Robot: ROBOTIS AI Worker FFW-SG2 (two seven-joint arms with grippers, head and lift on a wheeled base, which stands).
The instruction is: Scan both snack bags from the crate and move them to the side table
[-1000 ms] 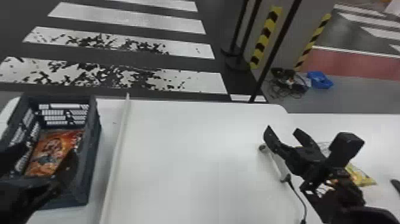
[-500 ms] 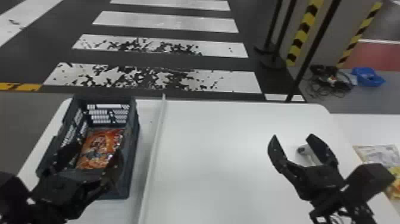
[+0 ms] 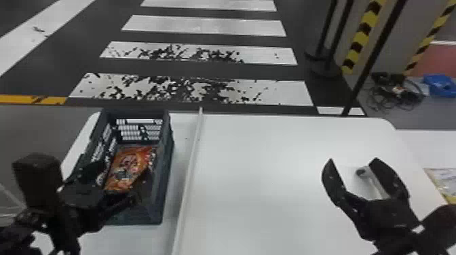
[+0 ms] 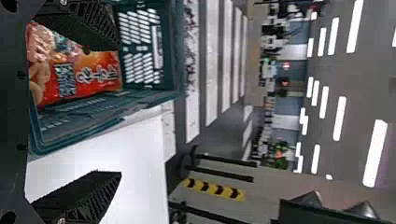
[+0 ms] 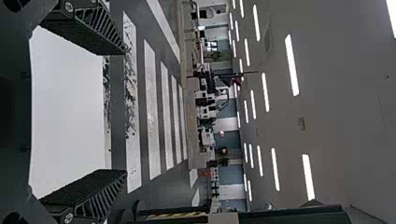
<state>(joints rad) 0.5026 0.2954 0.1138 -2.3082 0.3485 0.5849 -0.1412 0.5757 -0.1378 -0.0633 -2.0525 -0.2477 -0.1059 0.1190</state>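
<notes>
My view has swung left, and my right pincer (image 3: 353, 162) has come leftward over the white table (image 3: 258, 190), fingers wide apart. The dark crate (image 3: 166, 190) sits under my left pincer (image 3: 125, 166), whose fingers are also spread and empty. Inside it, the orange snack bag (image 3: 129, 162) lies beneath that pincer, partly hidden by a finger. A packet (image 3: 444, 179) lies to the right pincer's right.

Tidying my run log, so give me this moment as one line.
left gripper: open, at crate | orange snack bag: in crate | right gripper: open, above white table | both grippers: empty
</notes>
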